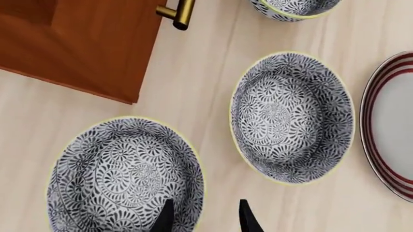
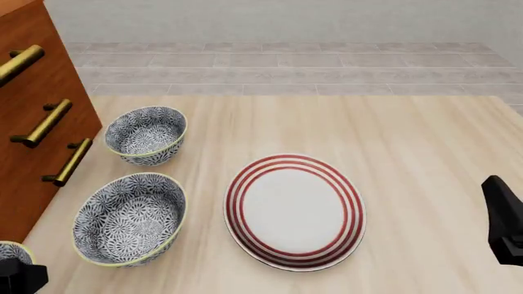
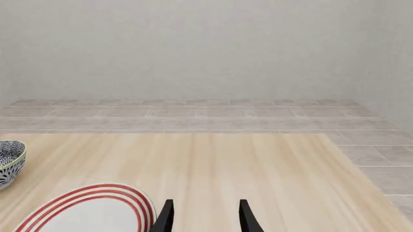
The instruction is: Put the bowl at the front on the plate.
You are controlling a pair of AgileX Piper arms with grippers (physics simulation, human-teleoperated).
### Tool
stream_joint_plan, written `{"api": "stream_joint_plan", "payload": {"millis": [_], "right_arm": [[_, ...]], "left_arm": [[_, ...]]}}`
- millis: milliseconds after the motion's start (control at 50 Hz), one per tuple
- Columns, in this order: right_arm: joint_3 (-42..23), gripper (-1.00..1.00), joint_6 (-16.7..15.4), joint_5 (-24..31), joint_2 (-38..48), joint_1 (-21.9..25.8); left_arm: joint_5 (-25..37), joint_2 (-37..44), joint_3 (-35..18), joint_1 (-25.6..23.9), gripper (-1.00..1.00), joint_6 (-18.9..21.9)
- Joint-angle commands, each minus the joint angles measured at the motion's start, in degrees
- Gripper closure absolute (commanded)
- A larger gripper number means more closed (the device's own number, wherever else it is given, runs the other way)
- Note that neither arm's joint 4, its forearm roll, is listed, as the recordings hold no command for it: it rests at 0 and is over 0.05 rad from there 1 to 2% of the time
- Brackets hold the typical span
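Three near-identical navy-and-white flowered bowls stand in a row along the table's left side. The bowl at the front [image 1: 123, 176] is cut off in the front view's lower left corner [image 2: 10, 251]. My left gripper [image 1: 206, 216] is open, one fingertip [image 1: 166, 215] over the bowl's inside and the other outside its rim. How high it hangs above the rim I cannot tell. The white plate [image 2: 294, 211] with red rings lies mid-table, right of the middle bowl [image 2: 129, 218]. My right gripper [image 3: 206, 217] is open and empty beside the plate's right edge [image 3: 96, 205].
A brown wooden cabinet [image 2: 33, 122] with brass handles [image 2: 43, 122] stands along the left, close to the bowls. The far bowl [image 2: 146, 135] sits behind the middle one. The right arm [image 2: 503, 220] is at the table's right side. Tiled floor and a wall lie beyond.
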Motion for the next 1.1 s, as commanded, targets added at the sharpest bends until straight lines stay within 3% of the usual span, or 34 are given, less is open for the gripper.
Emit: {"api": "stream_joint_plan", "payload": {"millis": [20, 520, 720, 1100], "right_arm": [[-0.06, -1.0, 0.0, 0.77, -0.76, 0.0], [-0.05, -1.0, 0.01, 0.76, -0.74, 0.0], [-0.05, -1.0, 0.01, 0.77, -0.76, 0.0], [-0.05, -1.0, 0.01, 0.76, -0.74, 0.0]], "left_arm": [[-3.82, 2.31, 2.36, -0.22, -1.0, -1.09], [-10.25, 5.28, 8.0, 0.55, -1.0, -1.23], [-10.05, 5.08, 8.93, 0.2, -1.0, -1.67], [-17.79, 10.48, 12.43, 0.62, -1.0, -1.53]]}}
